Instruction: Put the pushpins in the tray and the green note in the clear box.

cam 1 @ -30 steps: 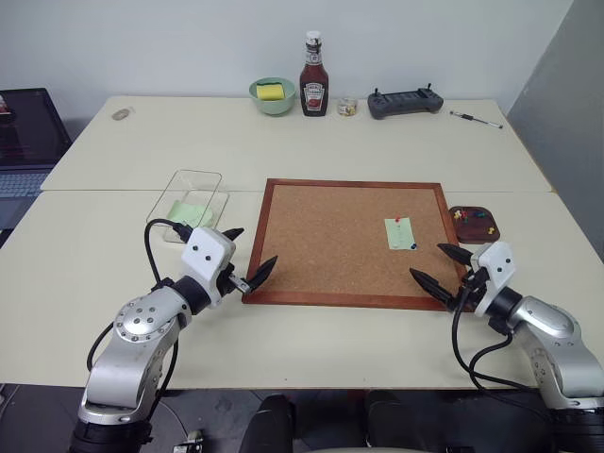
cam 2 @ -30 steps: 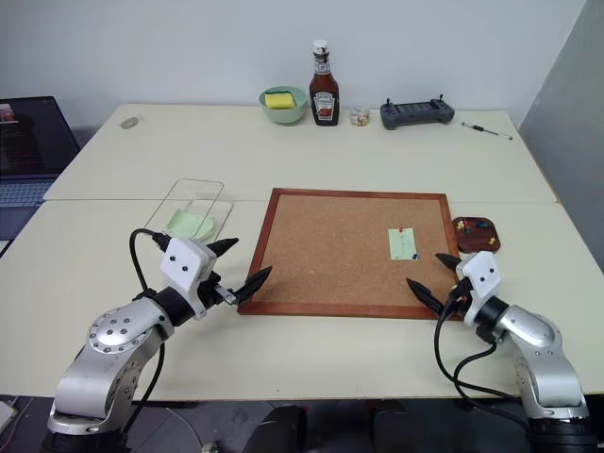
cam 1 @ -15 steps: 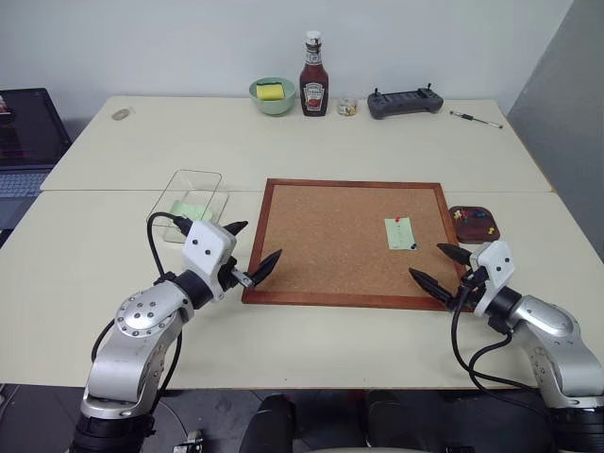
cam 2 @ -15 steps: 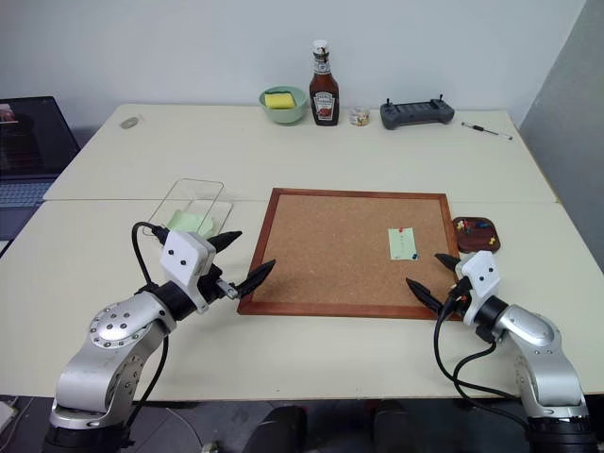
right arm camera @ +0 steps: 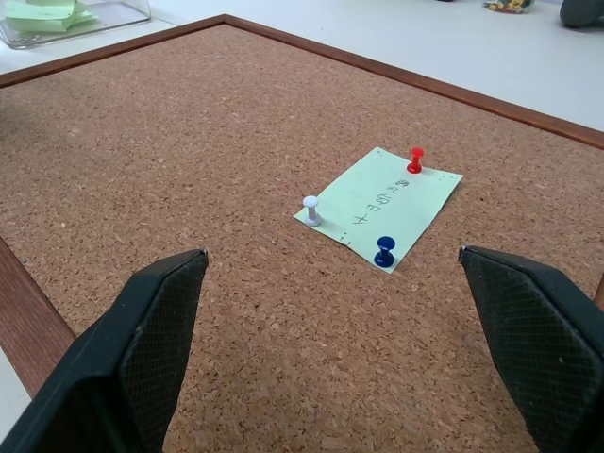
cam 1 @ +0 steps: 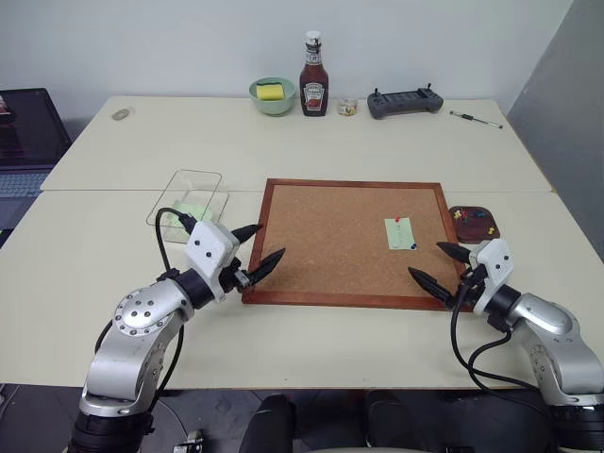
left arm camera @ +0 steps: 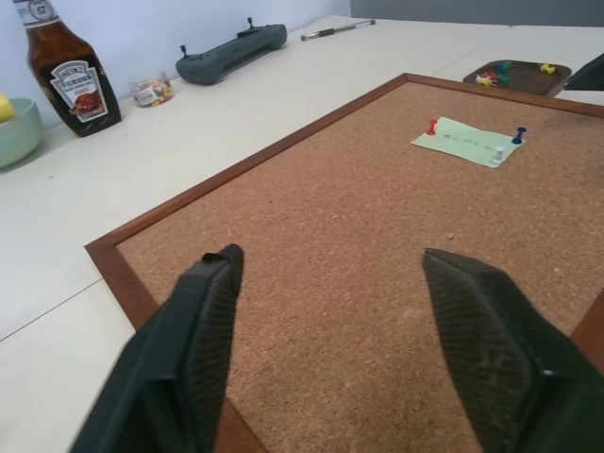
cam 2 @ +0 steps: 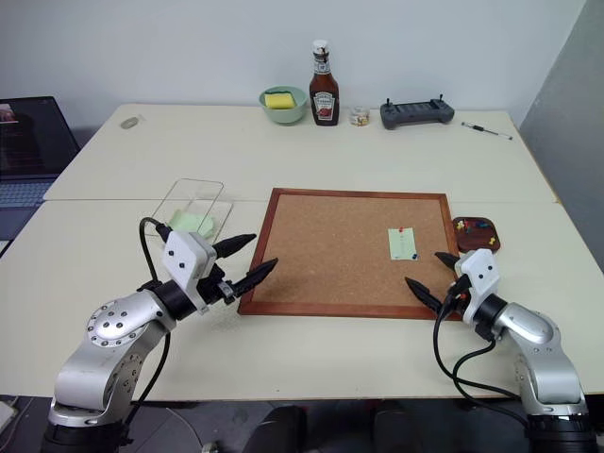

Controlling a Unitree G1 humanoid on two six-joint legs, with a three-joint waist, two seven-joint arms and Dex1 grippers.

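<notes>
1. Clear plastic: the box [cam 1: 185, 195] is sitting on the table [cam 1: 113, 170] just left of the board, holding a green slip [cam 1: 192, 211] already inside.
2. The left gripper [cam 1: 255, 247] is hovering at the near left corner of the board, its fingers [left arm camera: 193, 330] standing apart with nothing between them; they are narrower than a second ago.
3. The cork board [cam 1: 330, 236], wood-framed, is lying flat in the middle of the table.
4. The note [right arm camera: 380, 205] is lying on the right part of the board, pinned by three pins: a red pin [right arm camera: 415, 160] at one corner, a white pin [right arm camera: 310, 209] and a blue pin [right arm camera: 384, 252] along the other edges. There is handwriting on it, too small to read.
5. The right gripper [cam 1: 442, 264] is hovering over the near right corner of the board, its fingers [right arm camera: 142, 330] spread wide and empty, pointing toward the note, which lies near but apart from them.
6. The tray [cam 1: 474, 224] is sitting on the table just beside the right edge of the board, with several coloured pins [cam 1: 475, 215] in it.
7. Along the far edge of the table a green bowl [cam 1: 272, 96] with a yellow sponge, a ketchup bottle [cam 1: 313, 75], a small jar [cam 1: 347, 107], a controller [cam 1: 405, 101] and a pen [cam 1: 475, 119] are standing or lying in a row.
</notes>
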